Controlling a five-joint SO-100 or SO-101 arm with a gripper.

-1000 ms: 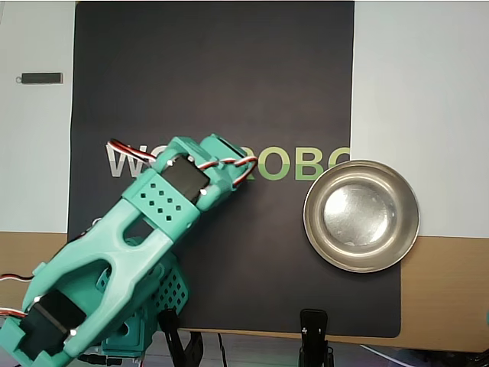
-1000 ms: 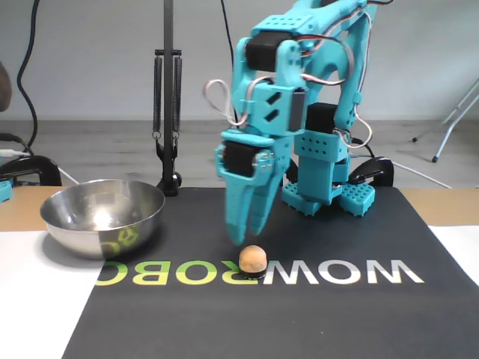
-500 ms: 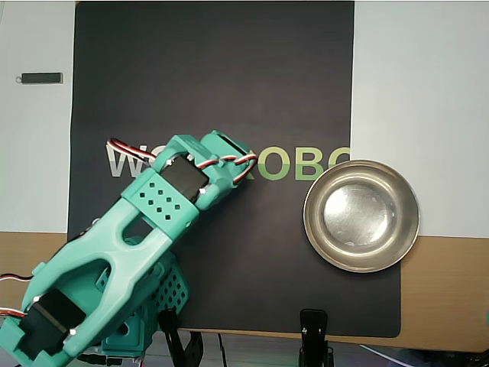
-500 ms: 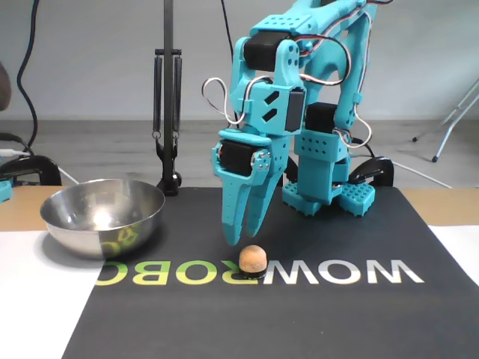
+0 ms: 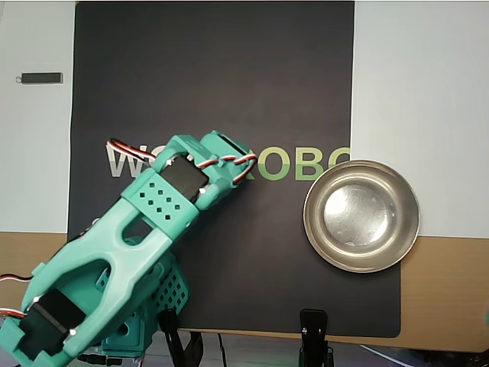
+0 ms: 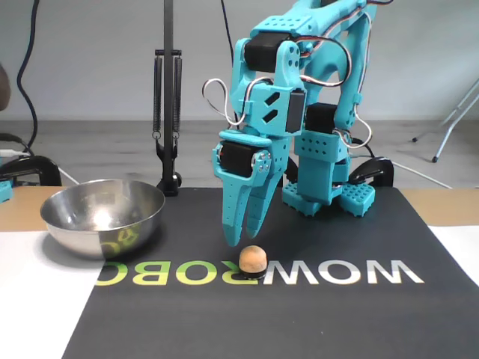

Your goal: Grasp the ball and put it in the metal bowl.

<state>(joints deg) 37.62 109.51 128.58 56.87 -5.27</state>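
The peach-orange ball (image 6: 253, 259) rests on the black mat (image 6: 314, 314) on the printed letters, in the fixed view. My teal gripper (image 6: 242, 239) points straight down, its tips just above the ball and slightly to its left. The jaws stand a little apart with a narrow gap and hold nothing. In the overhead view my arm (image 5: 153, 222) reaches in from the bottom left, and its wrist hides both the ball and the fingertips. The metal bowl (image 6: 102, 217) stands empty at the left of the fixed view. In the overhead view the bowl (image 5: 361, 172) sits on the mat's right edge.
A black clamp stand (image 6: 166, 120) rises behind the bowl. The arm's base (image 6: 329, 179) stands at the mat's back. A small dark stick (image 5: 40, 77) lies on the white surface at the upper left of the overhead view.
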